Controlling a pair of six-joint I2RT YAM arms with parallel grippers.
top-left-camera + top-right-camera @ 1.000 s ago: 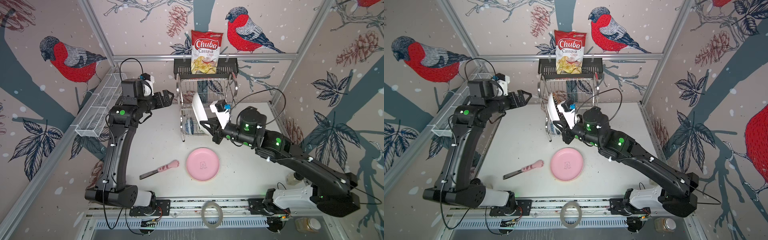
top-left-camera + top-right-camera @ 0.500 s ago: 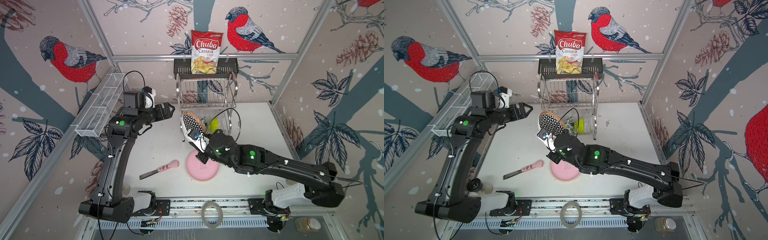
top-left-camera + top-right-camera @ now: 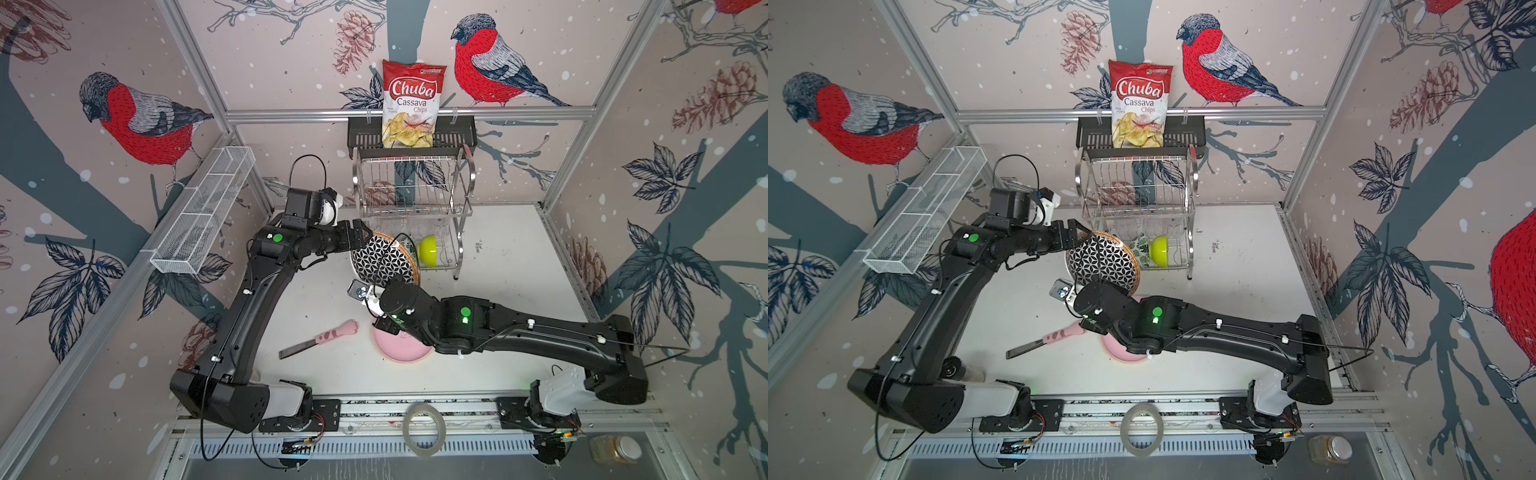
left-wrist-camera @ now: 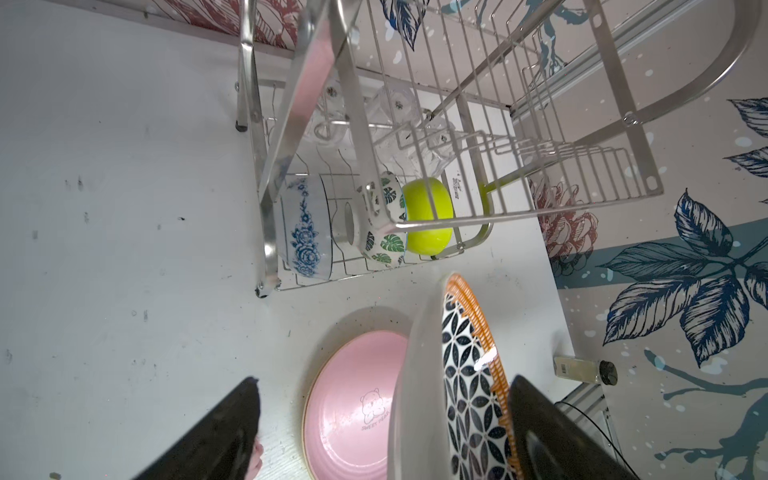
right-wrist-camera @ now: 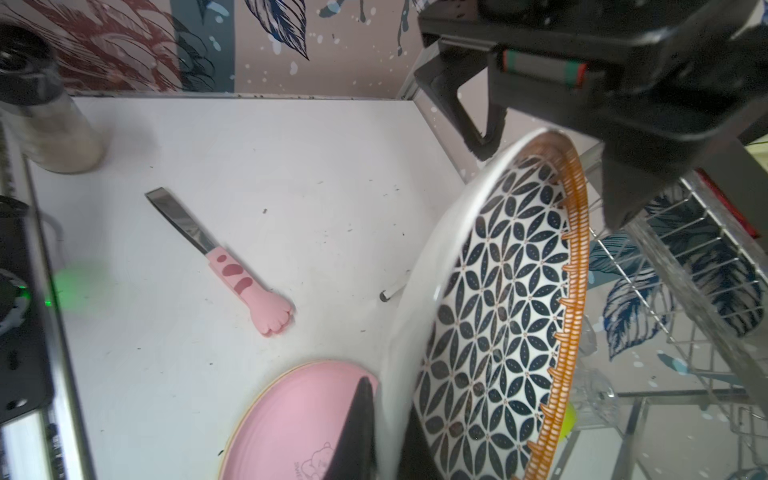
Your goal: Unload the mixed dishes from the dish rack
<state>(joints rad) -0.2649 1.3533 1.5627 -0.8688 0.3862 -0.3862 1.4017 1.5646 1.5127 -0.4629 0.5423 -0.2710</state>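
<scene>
Since a second ago the right arm has swung out of the two-tier stainless-steel wire dish rack (image 4: 307, 83) and down toward the front of the white tabletop (image 3: 519, 257). The left arm has reached across from beside the rack to meet it.

The right gripper (image 5: 388, 419) is pinched tight on the lower rim of a round white plate (image 4: 409, 395). This plate stands on edge and has a white underside, a black-and-white geometric face and an orange-tan ribbed rim (image 3: 382, 262). In both top views the plate hangs in front of the rack's lower tier, just beside a flat pink plate (image 3: 395, 353) lying on the tabletop.

The left gripper (image 4: 382, 378) has its jaws wide apart, astride the plate's upper rim. One finger is close beside the orange-tan rim and the other is well clear of the white side.

On the lower tier a blue-floral small bowl (image 4: 303, 224), a green-leaf small bowl (image 4: 384, 245) and a lime-green small bowl (image 4: 428, 216) stand on edge in a row. Clear glasses (image 4: 395, 106) sit behind them.

A pink cat-paw-handled utensil with a metal blade (image 3: 332, 336) lies on the tabletop near the pink plate.
</scene>
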